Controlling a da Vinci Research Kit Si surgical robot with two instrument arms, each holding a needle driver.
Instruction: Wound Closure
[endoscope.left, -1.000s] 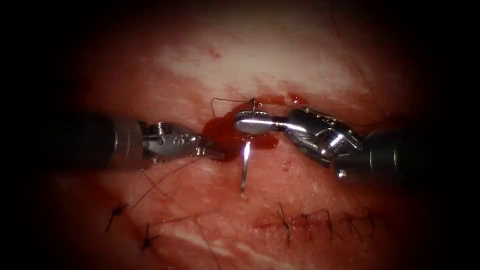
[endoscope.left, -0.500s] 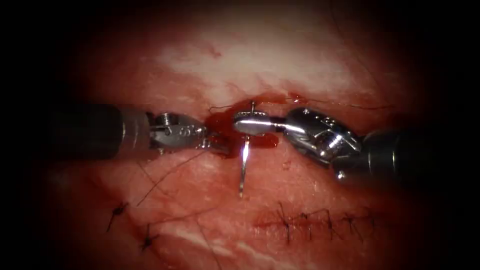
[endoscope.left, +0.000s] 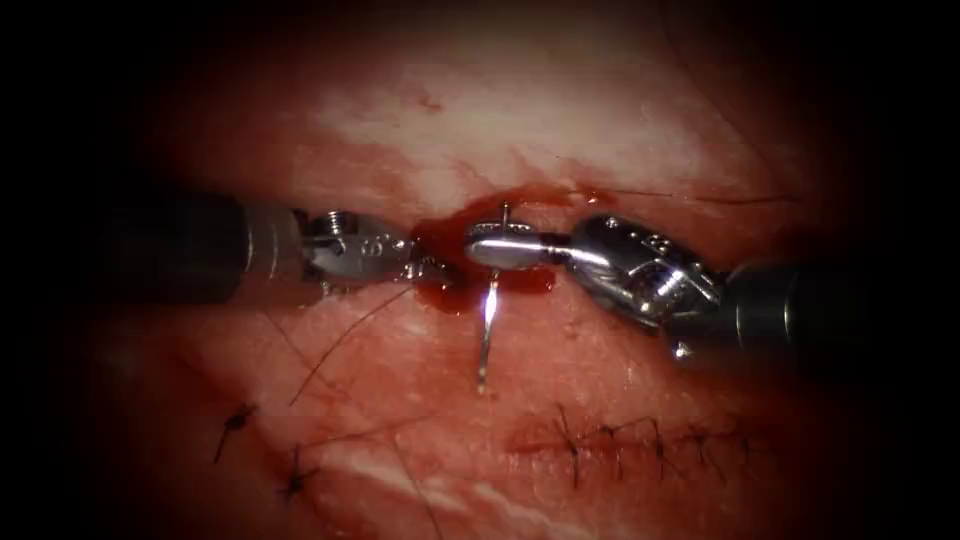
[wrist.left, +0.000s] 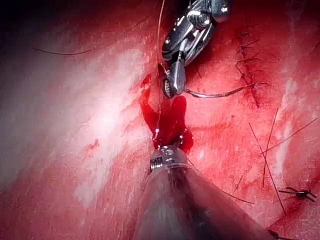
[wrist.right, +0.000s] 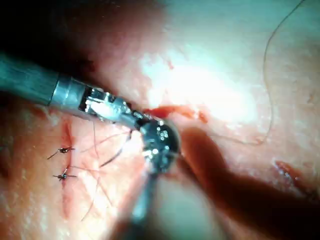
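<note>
We see the right gripper (endoscope.left: 478, 243) clamped on the needle (endoscope.left: 487, 335) near its far end; the needle's near tip is free above the tissue (endoscope.left: 620, 130). The left gripper (endoscope.left: 435, 272) is in the red fluid (endoscope.left: 450, 290); its opening we cannot tell.

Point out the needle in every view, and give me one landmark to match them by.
Endoscope view: the needle hangs below the right tool, whose fingers clamp its upper end.
Left wrist view: it runs from those fingers toward the stitches.
Right wrist view: too blurred to tell.
Shared landmark: the red fluid beside the right tool.
</note>
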